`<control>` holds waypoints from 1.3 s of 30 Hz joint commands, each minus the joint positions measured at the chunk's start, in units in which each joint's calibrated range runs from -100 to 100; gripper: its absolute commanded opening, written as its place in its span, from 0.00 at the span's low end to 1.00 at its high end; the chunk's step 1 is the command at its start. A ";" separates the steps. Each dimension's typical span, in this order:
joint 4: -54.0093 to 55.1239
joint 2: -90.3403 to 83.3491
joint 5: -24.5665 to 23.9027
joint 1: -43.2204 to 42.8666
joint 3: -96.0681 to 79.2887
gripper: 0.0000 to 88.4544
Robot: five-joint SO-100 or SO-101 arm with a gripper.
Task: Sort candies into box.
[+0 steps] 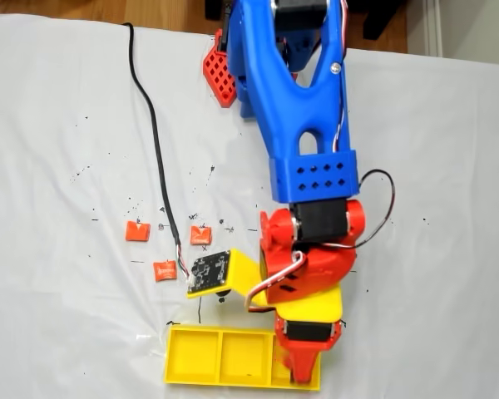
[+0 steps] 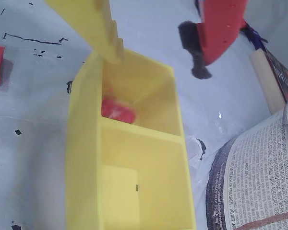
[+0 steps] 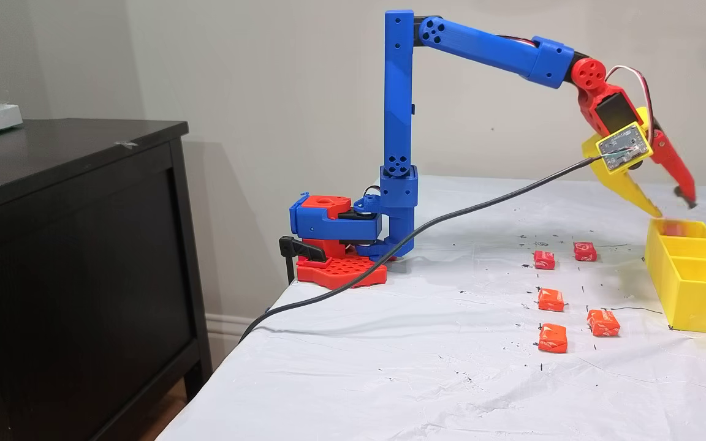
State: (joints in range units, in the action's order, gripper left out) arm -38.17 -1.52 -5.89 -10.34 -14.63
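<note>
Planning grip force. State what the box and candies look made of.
Box: looks like rigid plastic, matte bright yellow, with thick straight walls and sharp corners; possibly 3D-printed.
Candies: appear wrapped in glossy red-orange film or paper, slightly crinkled with faint white print. The contents cannot be seen.

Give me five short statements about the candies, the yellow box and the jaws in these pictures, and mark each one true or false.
1. One red wrapped candy lies inside an end compartment of the long bright-yellow plastic box. True.
2. The arm's gripper has its jaws shut on a candy. False: the jaws stand apart over the box with nothing between them.
3. Five small orange-red wrapped candies lie on the white table cover outside the box. True.
4. The box has four compartments. False: a fixed view shows three.
5. The middle compartment holds two candies. False: it shows none.
</note>
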 commanded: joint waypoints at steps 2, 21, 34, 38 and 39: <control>-0.59 -1.19 0.63 -0.35 5.48 0.30; -15.49 -5.09 1.37 -0.80 10.39 0.00; -27.20 -11.11 5.08 -4.33 1.66 0.16; -28.01 -8.40 5.08 -4.79 1.66 0.27; -28.34 -7.47 5.13 -4.79 2.11 0.27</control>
State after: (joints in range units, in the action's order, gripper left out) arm -65.48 -7.78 -1.15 -14.71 -14.03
